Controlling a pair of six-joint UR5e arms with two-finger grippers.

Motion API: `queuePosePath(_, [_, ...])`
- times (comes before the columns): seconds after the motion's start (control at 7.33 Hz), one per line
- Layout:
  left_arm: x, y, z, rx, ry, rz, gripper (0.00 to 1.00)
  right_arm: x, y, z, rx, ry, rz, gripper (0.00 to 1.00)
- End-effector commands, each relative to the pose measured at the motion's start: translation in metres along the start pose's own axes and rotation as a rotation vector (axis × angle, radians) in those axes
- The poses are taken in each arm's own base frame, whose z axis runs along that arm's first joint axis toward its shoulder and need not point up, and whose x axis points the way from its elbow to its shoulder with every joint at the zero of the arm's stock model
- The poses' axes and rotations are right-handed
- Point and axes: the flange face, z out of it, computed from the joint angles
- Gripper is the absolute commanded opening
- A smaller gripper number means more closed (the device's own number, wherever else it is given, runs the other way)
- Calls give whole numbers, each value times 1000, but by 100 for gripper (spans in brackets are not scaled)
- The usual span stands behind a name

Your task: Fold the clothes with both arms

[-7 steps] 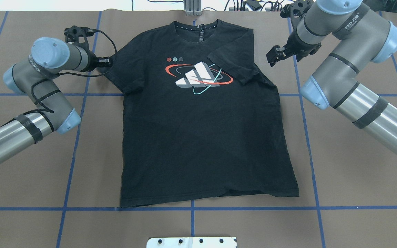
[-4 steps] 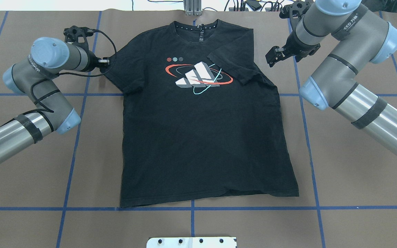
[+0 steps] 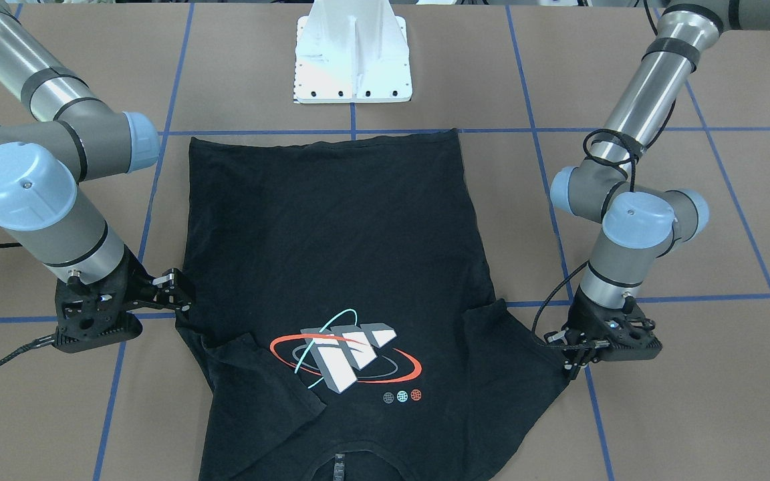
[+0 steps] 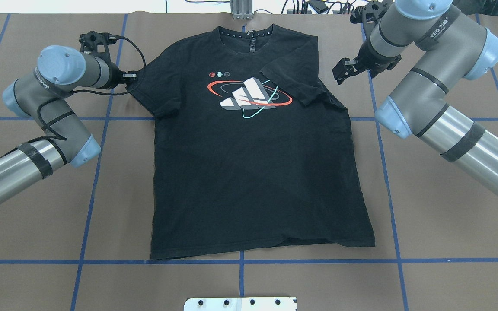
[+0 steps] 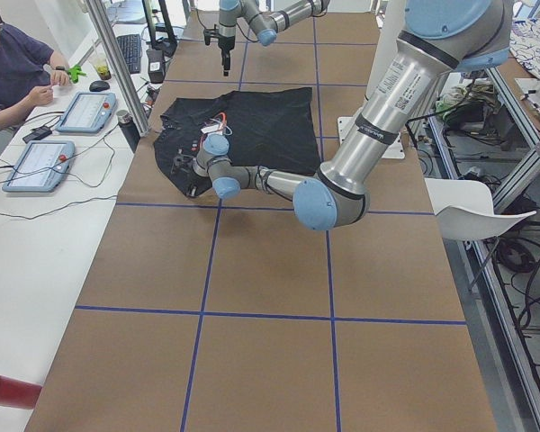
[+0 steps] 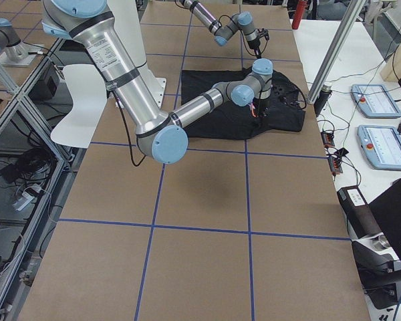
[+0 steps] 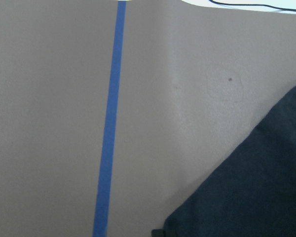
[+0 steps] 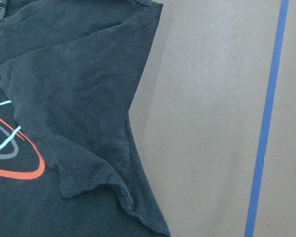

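A black T-shirt (image 4: 253,172) lies flat on the brown table, graphic (image 4: 249,95) up and collar at the far edge. Its right sleeve (image 4: 292,82) is folded inward over the chest. My left gripper (image 4: 133,76) sits low at the tip of the spread left sleeve (image 3: 545,354), fingers pinched together on the hem. In the front view the left gripper (image 3: 571,366) points down into that hem. My right gripper (image 4: 342,71) hovers open and holds nothing, just outside the shirt's right shoulder. The right wrist view shows the folded sleeve (image 8: 74,98) from above.
The white pedestal base (image 3: 351,60) stands at the near edge behind the shirt's hem. Blue tape lines (image 4: 89,194) cross the brown table cover. A person (image 5: 18,72) sits at a side desk with tablets beyond the table's far edge.
My right gripper has hardly moved. My left gripper has shifted a few pixels toward the far edge at the sleeve tip. The shirt lies as before.
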Motion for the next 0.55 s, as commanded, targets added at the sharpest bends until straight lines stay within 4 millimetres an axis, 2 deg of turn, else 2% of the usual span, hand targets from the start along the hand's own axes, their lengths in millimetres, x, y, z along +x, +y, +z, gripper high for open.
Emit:
queuePosePath(0.0, [-22,-24,-10,25,-15,43,0,-2,-1,-1,2,-2,0,100])
queuePosePath(0.27, [-23,-29,-13,28,-13,48,0,-4,0,-1,2,-3,-3,100])
queuePosePath(0.41, [-13,-30,-17,4,9,35,0,-4,0,0,2,-3,-3,100])
